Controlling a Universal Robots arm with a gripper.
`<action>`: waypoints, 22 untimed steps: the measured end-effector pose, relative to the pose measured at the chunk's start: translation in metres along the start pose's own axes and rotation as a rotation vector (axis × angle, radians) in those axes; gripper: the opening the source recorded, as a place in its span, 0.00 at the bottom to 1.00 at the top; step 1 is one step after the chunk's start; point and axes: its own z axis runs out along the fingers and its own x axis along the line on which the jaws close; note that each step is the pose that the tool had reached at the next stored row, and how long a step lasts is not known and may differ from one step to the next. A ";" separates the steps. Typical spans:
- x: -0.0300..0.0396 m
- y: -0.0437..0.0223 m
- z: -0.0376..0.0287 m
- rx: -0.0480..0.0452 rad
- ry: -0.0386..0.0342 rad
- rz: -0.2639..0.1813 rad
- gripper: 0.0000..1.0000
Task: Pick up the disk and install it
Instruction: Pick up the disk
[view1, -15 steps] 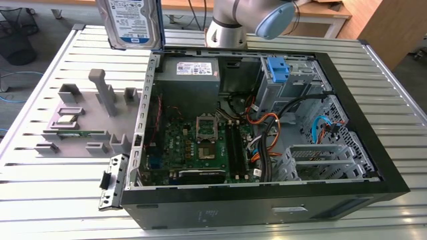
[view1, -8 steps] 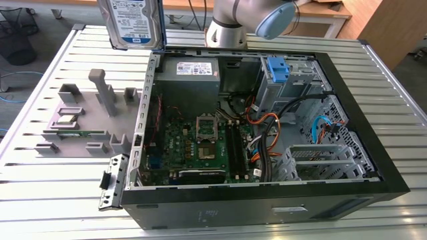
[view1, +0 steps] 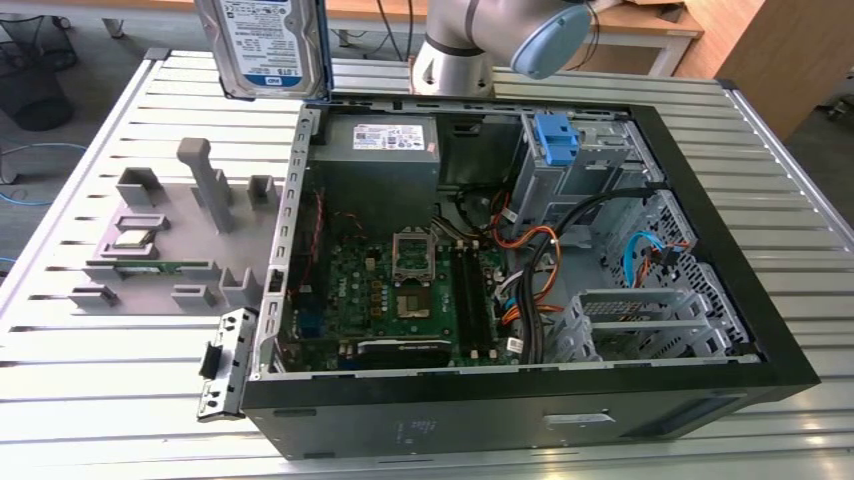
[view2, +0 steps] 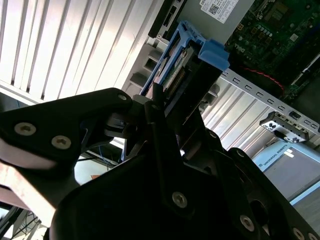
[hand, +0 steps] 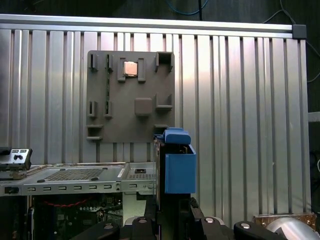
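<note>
The disk (view1: 260, 45), silver with a white-and-blue label, hangs upright in the air above the far left corner of the open computer case (view1: 747, 250) in the exterior view. In both wrist views its blue plastic bracket (hand: 179, 167) sticks out from between the black fingers. My gripper (hand: 170, 220) (view2: 165, 107) is shut on the disk (view2: 175, 62). Below it lie the slatted table and the case's edge (hand: 75, 175).
Inside the case are a grey power-supply box (view1: 380, 150), a green motherboard (view1: 400, 290), bundled cables (view1: 534, 260) and a lone blue bracket (view1: 554, 135) at the drive bay. A grey fixture plate (view1: 174, 230) holding a chip (view1: 134, 238) lies on the slatted table (view1: 107, 380) at the exterior view's left.
</note>
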 end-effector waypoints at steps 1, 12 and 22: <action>0.0000 0.0000 0.0000 0.0000 0.0000 0.000 0.35; -0.0005 -0.0232 -0.0006 -0.0005 0.0000 0.000 0.35; -0.0004 -0.0487 -0.0014 -0.0015 0.0001 0.000 0.35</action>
